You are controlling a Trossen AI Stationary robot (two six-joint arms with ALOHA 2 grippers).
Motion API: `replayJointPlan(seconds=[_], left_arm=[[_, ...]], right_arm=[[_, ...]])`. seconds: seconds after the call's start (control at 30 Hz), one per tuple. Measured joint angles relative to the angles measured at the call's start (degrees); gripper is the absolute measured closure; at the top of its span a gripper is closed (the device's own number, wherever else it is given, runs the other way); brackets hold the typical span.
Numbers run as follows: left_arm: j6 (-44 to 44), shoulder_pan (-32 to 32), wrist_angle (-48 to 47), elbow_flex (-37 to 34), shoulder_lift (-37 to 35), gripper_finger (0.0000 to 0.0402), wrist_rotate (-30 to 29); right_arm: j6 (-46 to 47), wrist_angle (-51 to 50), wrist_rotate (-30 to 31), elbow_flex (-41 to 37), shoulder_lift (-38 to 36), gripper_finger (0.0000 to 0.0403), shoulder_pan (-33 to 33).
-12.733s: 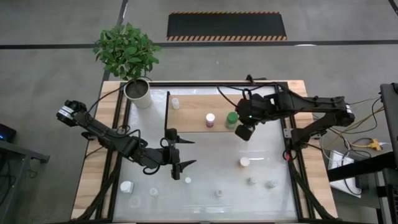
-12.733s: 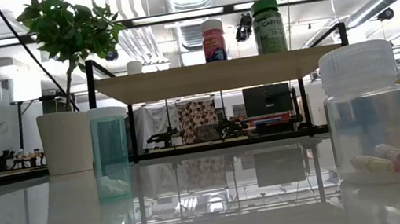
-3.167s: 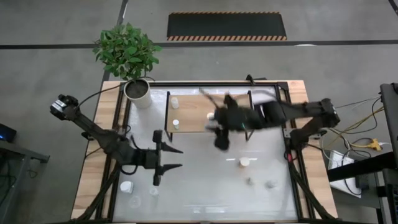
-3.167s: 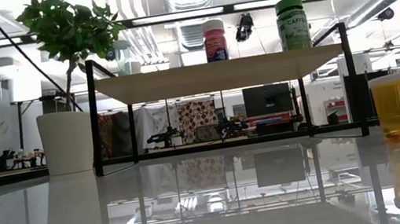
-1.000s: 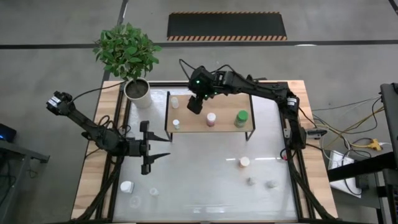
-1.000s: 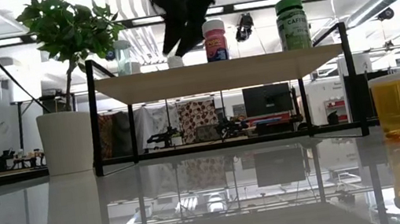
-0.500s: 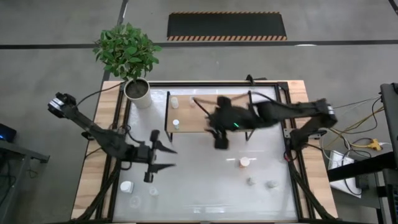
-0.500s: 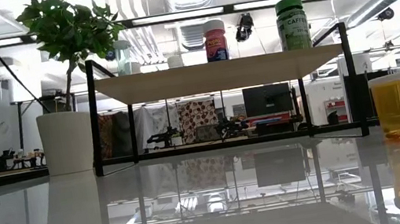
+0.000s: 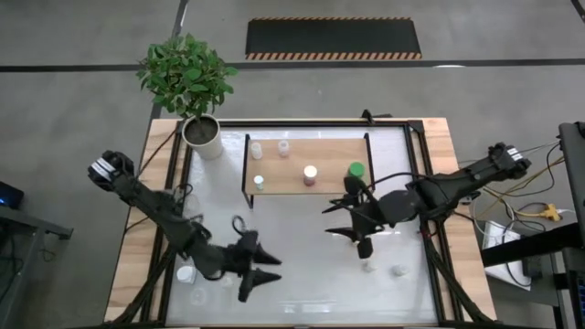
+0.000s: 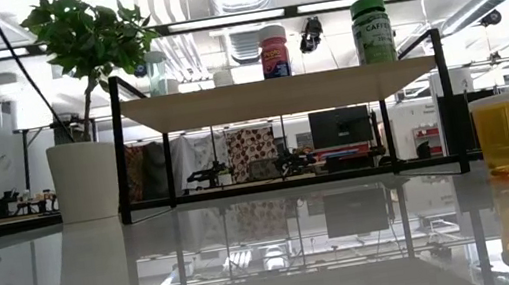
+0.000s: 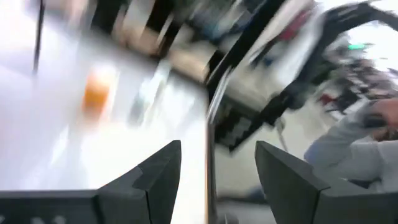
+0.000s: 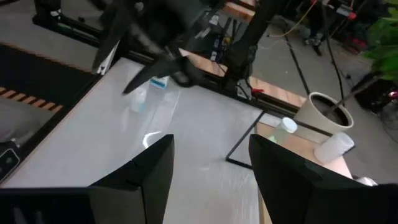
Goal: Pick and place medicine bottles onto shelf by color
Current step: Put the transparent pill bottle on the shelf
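Observation:
The light-wood shelf [image 9: 320, 157] carries several bottles: small white ones [image 9: 257, 151], a pink one [image 9: 310, 174] and a green-capped one [image 9: 355, 170]. They also show in the low view, the green-capped one [image 10: 371, 29] at the right. An orange bottle [image 10: 508, 133] stands on the table. My right gripper [image 9: 336, 221] is open and empty above the table, near the shelf's right front leg. My left gripper [image 9: 260, 271] is open and empty over the table's near left part, beside small white bottles [image 9: 186, 273].
A plant in a white pot [image 9: 202, 135] stands at the far left corner. Two small bottles [image 9: 399, 270] stand near the right front. In the right wrist view the left arm's gripper [image 12: 165, 62] shows in front of a pale bottle [image 12: 155, 82]. A person's sleeve [image 11: 348, 146] shows past the table.
My right gripper has drawn back from the shelf's right front and gone toward the near edge, coming higher over the table. My left gripper has gone toward the near edge.

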Motion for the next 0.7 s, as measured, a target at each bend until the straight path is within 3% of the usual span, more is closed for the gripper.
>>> replayJointPlan(seconds=[0.17, 0.3, 0.4, 0.5, 0.7], left_arm=[[-37.99, -4.64, -34.77, 10.85, 5.90, 0.0212, 4.71], [-57.07, -7.81, -55.90, 18.35, 10.73, 0.0212, 10.06], [-65.12, -9.52, -63.81, 20.39, 13.82, 0.0212, 11.49], [-68.79, -10.20, -65.58, 20.52, 16.14, 0.0212, 15.14], [-70.11, -10.12, -66.36, 20.60, 17.26, 0.0212, 16.61]], right_arm=[[0.04, 0.91, 0.13, -2.21, -2.27, 0.0204, -0.06], [-0.11, 1.13, 0.04, -2.80, -2.55, 0.0204, -0.06], [-0.99, 1.19, 0.04, -2.80, -2.50, 0.0204, -0.06], [-1.07, 1.17, 0.03, -2.58, -2.25, 0.0204, -0.06], [-1.09, 1.21, 0.02, -2.35, -2.25, 0.0204, -0.06]])
